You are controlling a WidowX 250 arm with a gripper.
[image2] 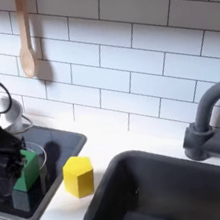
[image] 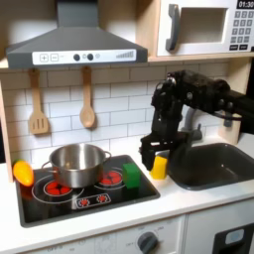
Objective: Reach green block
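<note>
hovering low over the right edge of the toy stovetop [image: 60,203], the gripper [image: 147,159] is being seen in the first exterior view overlapping the yellow block, to the right of the green block [image: 132,177], which is sitting on the stovetop's right side between the steel pot [image: 75,164] and the yellow block [image: 159,166]. in the second exterior view the gripper [image2: 3,160] is overlapping the green block [image2: 29,168], with the yellow block [image2: 79,176] resting near it on the white counter [image2: 137,138]. whether the jaws are apart or together cannot be told from either view. the main risk being judged here is the neighbours: the yellow block is lying close enough to be knocked toward the sink [image: 223,169], and the pot could be bumped if the approach is being carried too far across.
</note>
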